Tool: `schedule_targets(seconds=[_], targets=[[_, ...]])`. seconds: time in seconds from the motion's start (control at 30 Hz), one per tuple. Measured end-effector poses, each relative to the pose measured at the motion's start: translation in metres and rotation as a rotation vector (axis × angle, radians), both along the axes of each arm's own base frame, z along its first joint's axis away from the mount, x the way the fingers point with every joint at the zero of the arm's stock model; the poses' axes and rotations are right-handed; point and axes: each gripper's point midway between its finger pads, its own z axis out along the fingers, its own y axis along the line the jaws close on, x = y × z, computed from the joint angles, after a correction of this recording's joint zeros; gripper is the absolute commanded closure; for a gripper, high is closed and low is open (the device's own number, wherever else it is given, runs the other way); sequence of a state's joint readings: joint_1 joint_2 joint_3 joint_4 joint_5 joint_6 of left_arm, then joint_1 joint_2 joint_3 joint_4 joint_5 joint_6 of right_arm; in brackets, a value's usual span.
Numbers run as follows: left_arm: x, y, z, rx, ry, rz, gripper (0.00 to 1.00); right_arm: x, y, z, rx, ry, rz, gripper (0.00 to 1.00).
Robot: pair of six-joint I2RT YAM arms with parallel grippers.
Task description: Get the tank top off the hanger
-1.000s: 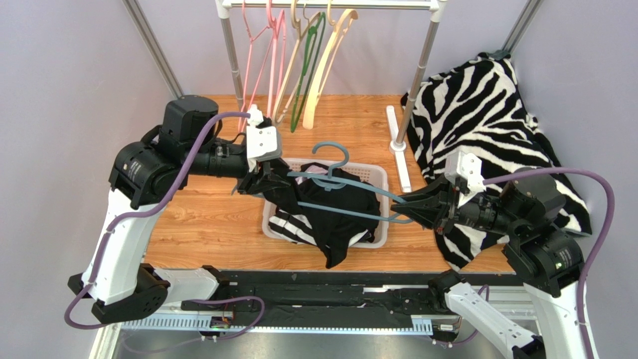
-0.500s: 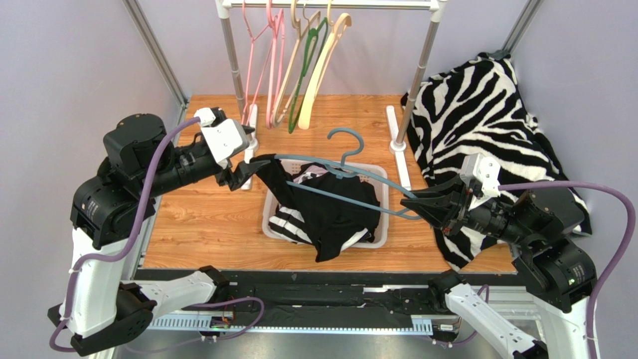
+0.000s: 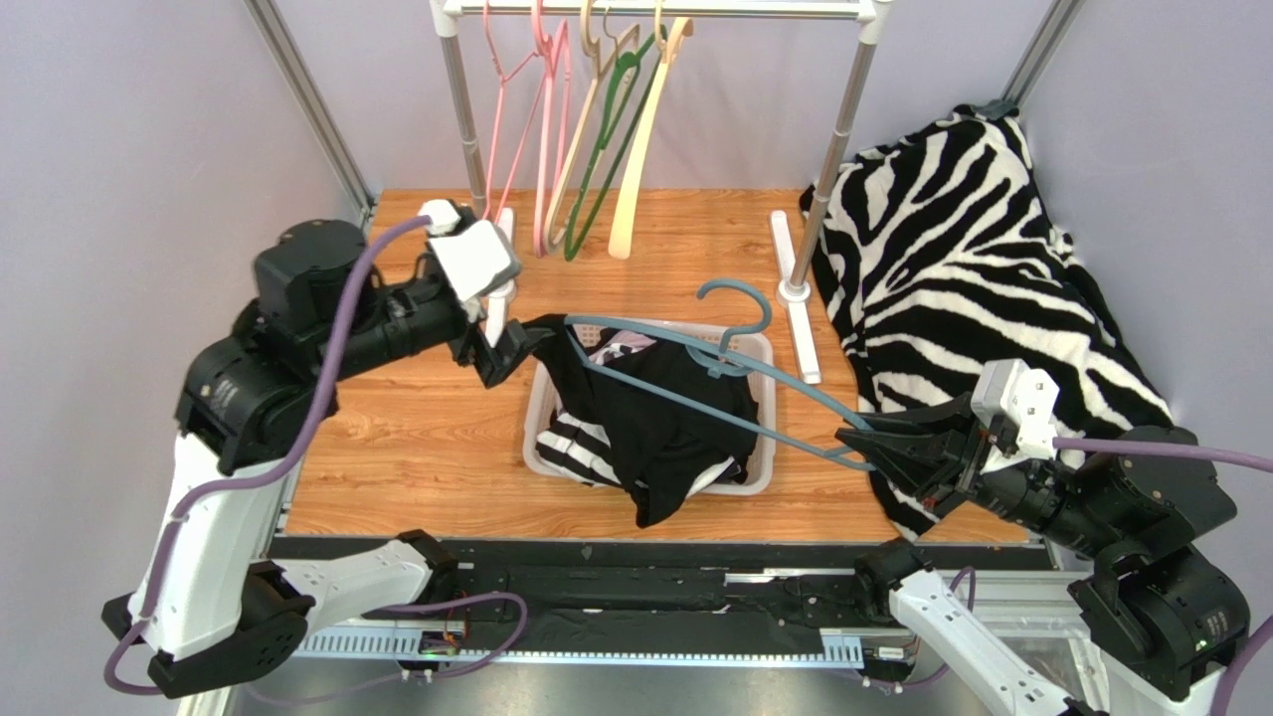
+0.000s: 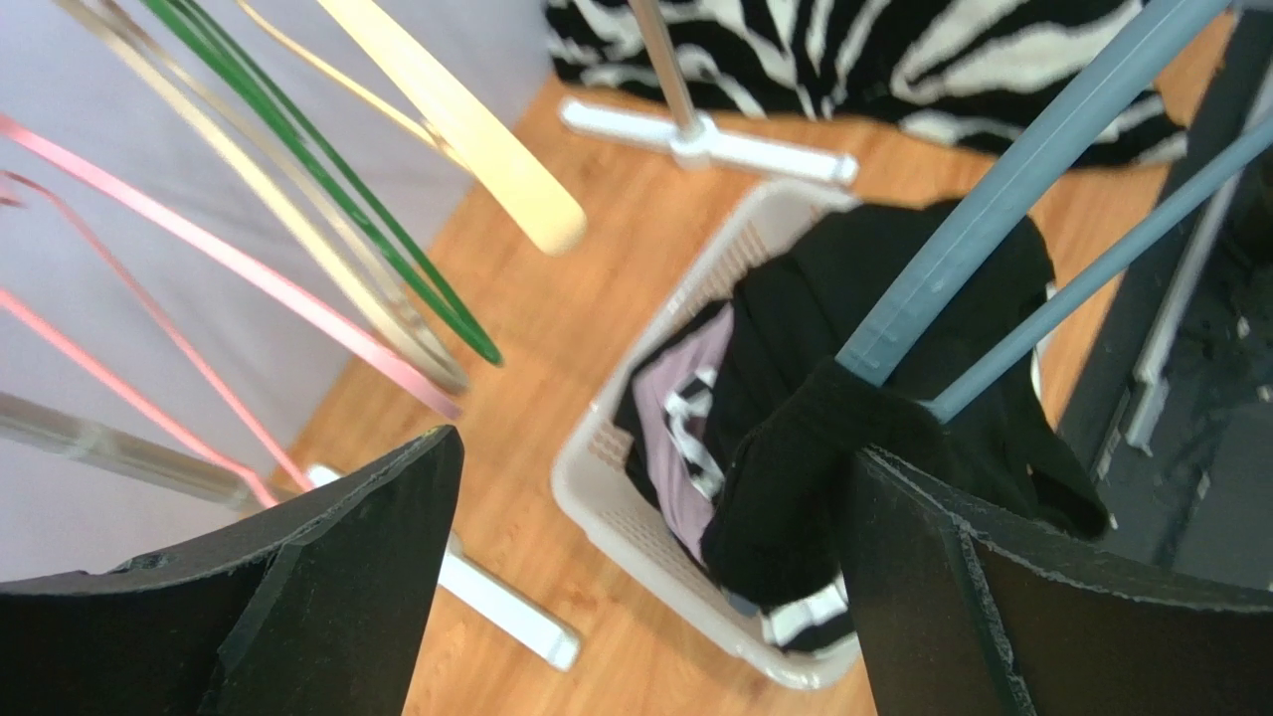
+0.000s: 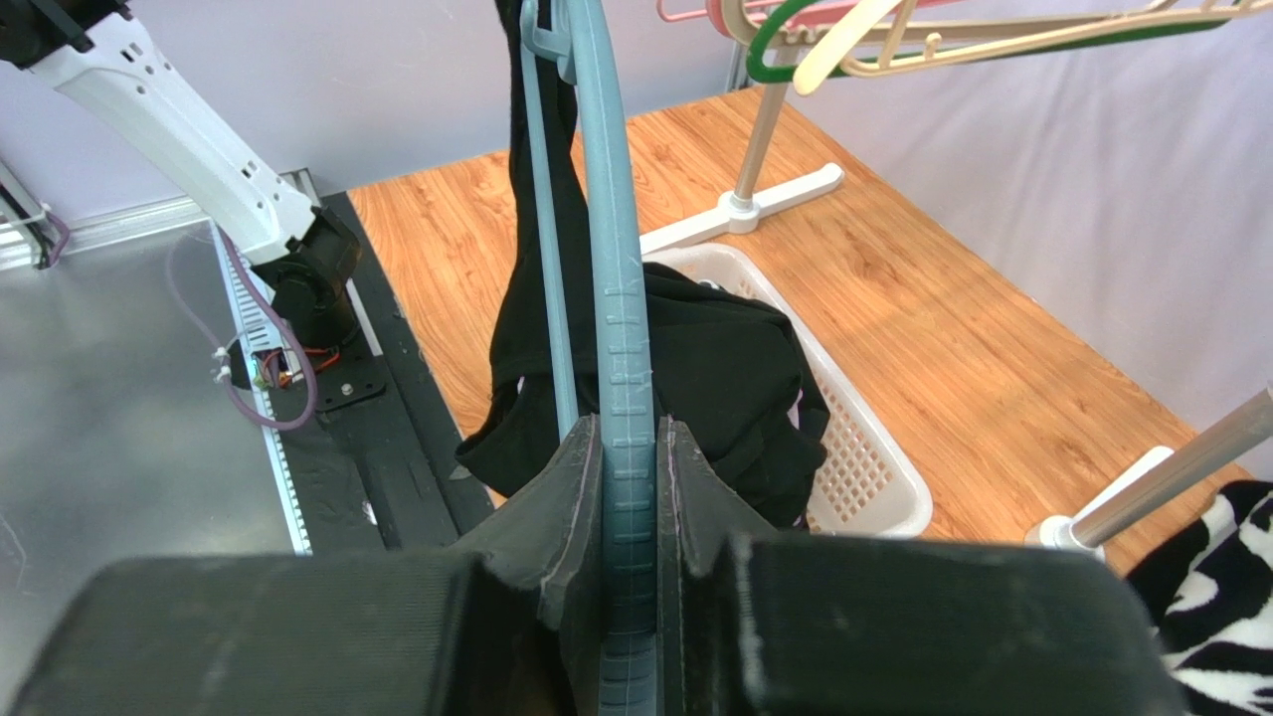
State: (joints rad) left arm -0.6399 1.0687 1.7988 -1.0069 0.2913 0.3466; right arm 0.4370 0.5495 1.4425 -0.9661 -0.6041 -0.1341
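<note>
The black tank top hangs from the left end of the blue hanger and droops into the white basket. At that left end my left gripper stands wide open. In the left wrist view the bunched black strap lies close by the right finger, with nothing pinched in the left gripper. My right gripper is shut on the hanger's right end. In the right wrist view its fingers clamp the ribbed blue hanger, and the tank top hangs beyond.
The basket holds striped and lilac clothes. A clothes rack at the back carries several pink, green and cream hangers, and its white feet rest on the wooden table. A zebra-print cloth is heaped at the right.
My left gripper has opened and let go of the tank top's strap. My right arm has drawn the hanger to the right and nearer, and the garment has slid toward the hanger's left end.
</note>
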Motion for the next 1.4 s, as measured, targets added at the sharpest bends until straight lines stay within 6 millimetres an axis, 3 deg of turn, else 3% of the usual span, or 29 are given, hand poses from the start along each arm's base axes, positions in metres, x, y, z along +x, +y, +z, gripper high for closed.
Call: schedule_targets(seconds=[0.17, 0.3, 0.43, 0.7, 0.87, 1.0, 1.1, 1.2, 1.23, 1.3, 1.33, 1.4], targets=[[-0.017, 0.016, 0.064, -0.115, -0.15, 0.021, 0.01, 0.007, 0.002, -0.01, -0.01, 0.029, -0.01, 1.0], [-0.039, 0.034, 0.077, -0.162, -0.212, 0.026, 0.01, 0.013, 0.002, -0.02, -0.017, 0.053, -0.027, 1.0], [-0.047, 0.042, 0.053, -0.158, -0.171, 0.042, 0.01, 0.011, -0.002, -0.018, -0.002, 0.034, -0.047, 1.0], [-0.016, 0.01, -0.042, -0.092, 0.185, 0.089, 0.01, 0.002, -0.007, -0.003, 0.048, -0.024, -0.058, 1.0], [0.004, -0.01, -0.061, -0.113, 0.331, 0.131, 0.01, 0.002, -0.007, -0.003, 0.053, -0.017, -0.058, 1.0], [0.007, -0.02, -0.067, -0.131, 0.401, 0.127, 0.01, 0.001, -0.007, -0.002, 0.056, -0.018, -0.058, 1.0], [0.003, -0.025, -0.066, -0.154, 0.431, 0.108, 0.13, -0.001, -0.008, 0.002, 0.06, -0.026, -0.059, 1.0], [0.0, -0.027, -0.064, -0.173, 0.453, 0.089, 0.33, -0.002, -0.01, 0.005, 0.064, -0.035, -0.064, 1.0], [0.0, -0.028, -0.064, -0.178, 0.458, 0.082, 0.5, -0.002, -0.01, 0.006, 0.065, -0.04, -0.067, 1.0], [-0.002, -0.031, -0.064, -0.183, 0.469, 0.064, 0.71, -0.004, -0.012, 0.01, 0.069, -0.052, -0.072, 1.0], [-0.003, -0.032, -0.065, -0.186, 0.475, 0.054, 0.92, -0.004, -0.013, 0.011, 0.07, -0.057, -0.074, 1.0], [-0.006, -0.034, -0.066, -0.19, 0.489, 0.035, 1.0, -0.006, -0.014, 0.015, 0.074, -0.067, -0.076, 1.0]])
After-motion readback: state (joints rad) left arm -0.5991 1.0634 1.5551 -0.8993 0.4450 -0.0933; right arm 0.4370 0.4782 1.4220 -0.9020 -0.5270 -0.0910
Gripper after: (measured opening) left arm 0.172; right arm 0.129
